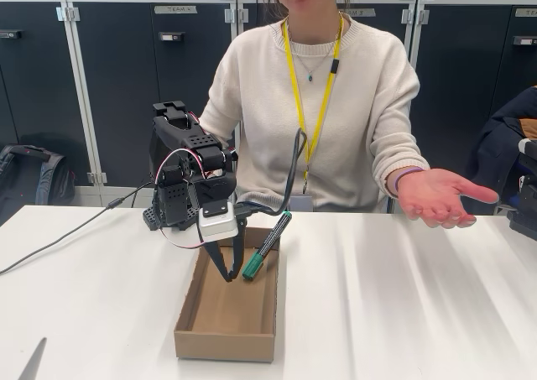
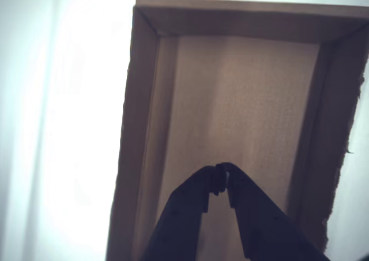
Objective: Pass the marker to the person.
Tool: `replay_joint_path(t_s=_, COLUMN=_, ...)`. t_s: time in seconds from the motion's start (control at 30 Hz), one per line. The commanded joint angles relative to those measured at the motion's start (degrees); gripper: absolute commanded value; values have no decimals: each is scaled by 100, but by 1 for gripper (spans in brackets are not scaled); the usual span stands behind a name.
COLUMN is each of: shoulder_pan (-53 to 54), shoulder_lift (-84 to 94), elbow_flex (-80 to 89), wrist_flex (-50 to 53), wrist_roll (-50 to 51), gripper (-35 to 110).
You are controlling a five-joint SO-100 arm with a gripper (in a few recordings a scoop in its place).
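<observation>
White table [image 1: 403,313], cardboard box [image 1: 189,313], jaws closed empty, dark cabinets [image 1: 126,86] behind.

Items counted: one marker [image 1: 267,246], one open cardboard box [image 1: 225,345], one robot arm [image 1: 186,174] with one gripper [image 1: 230,277], one person [image 1: 323,103] showing one open hand [image 1: 436,197], one yellow lanyard [image 1: 312,103], one white table [image 1: 403,304], several cables [image 1: 59,239].

A shallow, open brown cardboard tray [image 1: 220,344] sits on the white table [image 1: 403,304] directly beneath the jaws; dark cabinets [image 1: 117,86] stand beyond them.
</observation>
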Motion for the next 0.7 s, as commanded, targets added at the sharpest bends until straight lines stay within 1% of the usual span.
replay_joint_path(t_s=0.0, shoulder_pan=114, shoulder_lift=492, elbow_flex=-352, wrist_flex=-114, wrist_roll=949, gripper=-5)
replay_joint_path(t_s=0.1, shoulder_pan=176, shoulder_lift=457, elbow_flex=-360, wrist_flex=149, wrist_roll=1925, gripper=-5)
replay_joint_path(t_s=0.2, shoulder_pan=299, shoulder_lift=360, elbow_flex=-272, wrist_flex=44, wrist_roll=2936, gripper=-5)
replay_joint_path(t_s=0.37, shoulder_pan=290, shoulder_lift=-141, elbow_flex=-308, wrist_flex=9, wrist_roll=3999, gripper=-4)
replay_joint_path(t_s=0.47, shoulder_pan=316, shoulder_lift=-624, elbow_flex=-571, wrist_flex=-62, wrist_roll=4447, gripper=-4)
replay_joint_path(t_s=0.67, shoulder_pan=343, shoulder_lift=-1107, elbow_flex=-1125, wrist_flex=264, wrist_roll=4667, gripper=-4)
